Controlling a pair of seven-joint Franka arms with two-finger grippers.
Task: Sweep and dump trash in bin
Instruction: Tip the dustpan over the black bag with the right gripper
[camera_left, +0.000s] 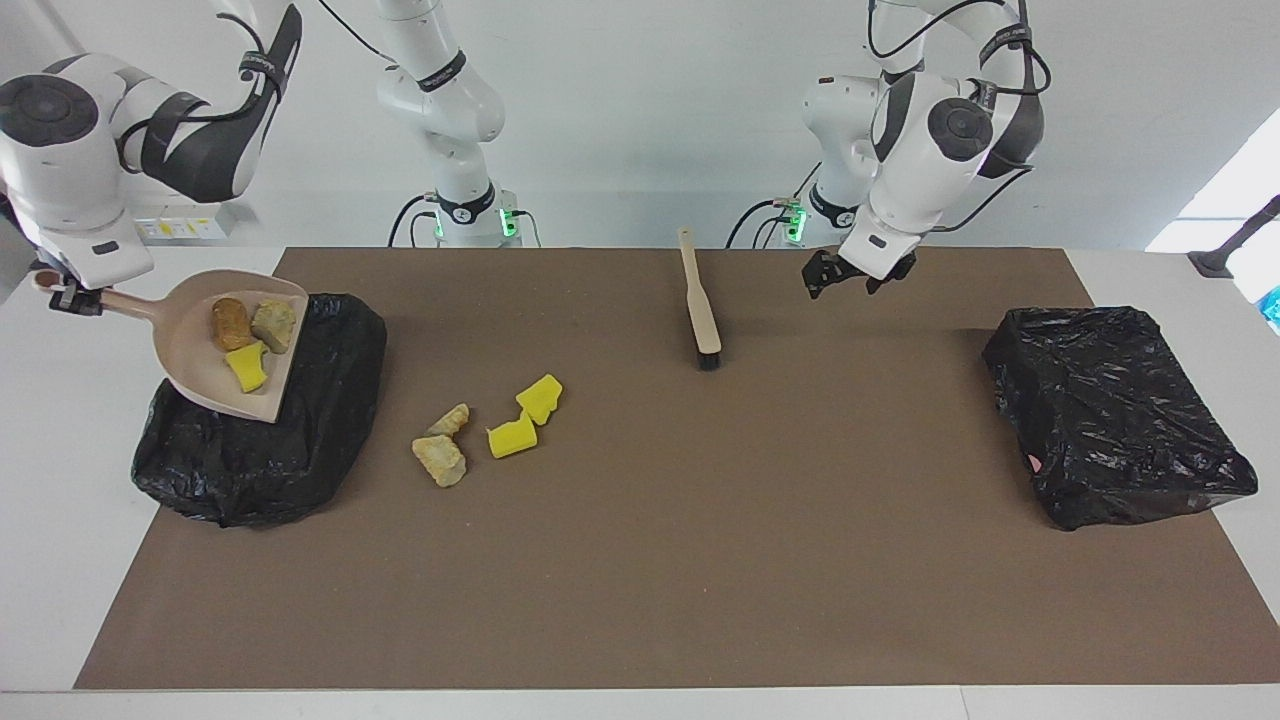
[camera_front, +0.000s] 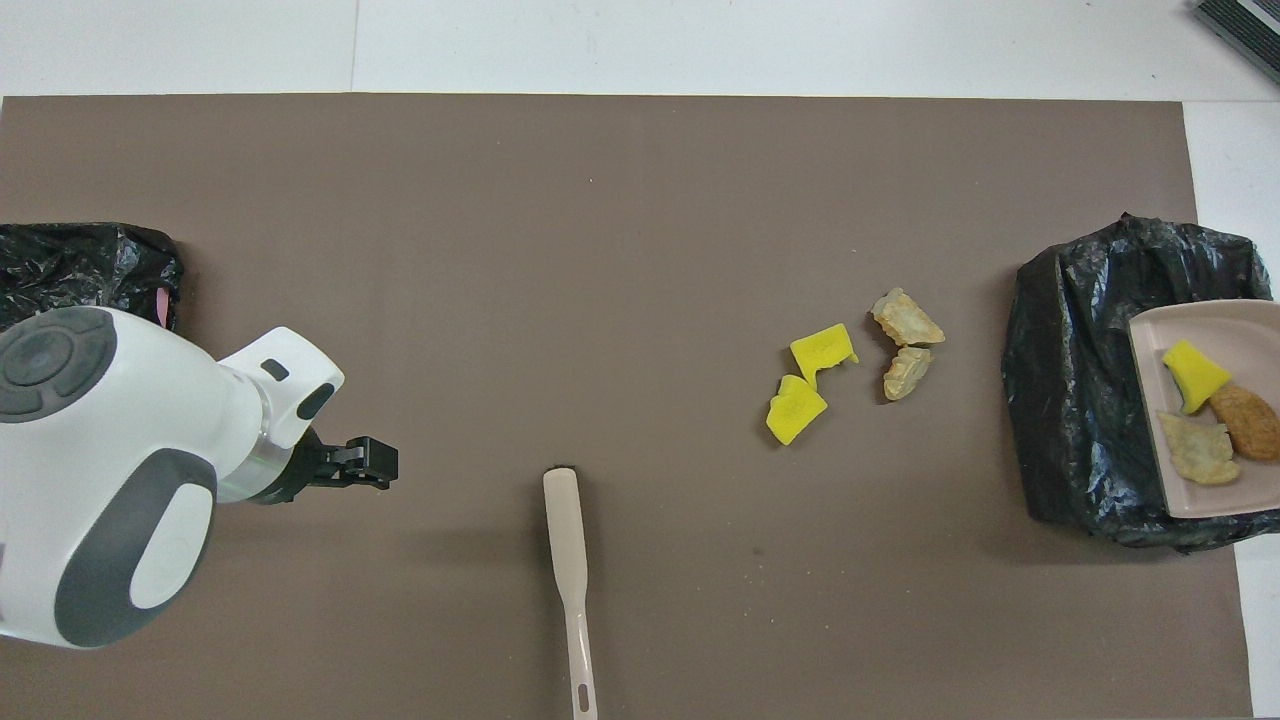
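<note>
Dumping step: I had the right claw clamped on the handle of the dustpan, holding the pan tilted over the black bin at the right arm's end of the mat.
Loaded trash: three pieces sat in the pan, a brown bread lump, a pale rock lump and a yellow sponge chunk, none of them in the bin yet.
Loose trash: four pieces lay on the mat just beside the bin, toward the middle: two yellow sponges touching each other and two pale lumps close together.
Left claw: I saw the left claw up in the air with its jaws spread and holding nothing, over the mat's edge nearest the robots, between the brush and the second black bag.
Brush: the brush lay flat on the mat near the middle of that same edge, bristles pointing away from the robots, well apart from the loose trash.
Risk, spill: I judged the pan's lip sat near the bin's rim; tipping there could drop pieces onto the mat.
Risk, bag: the slack black liner could fold under the pan and close the opening.
Risk, leftovers: with the brush released, the four loose pieces would need another sweep, and regrasping a flat handle could slip.
</note>
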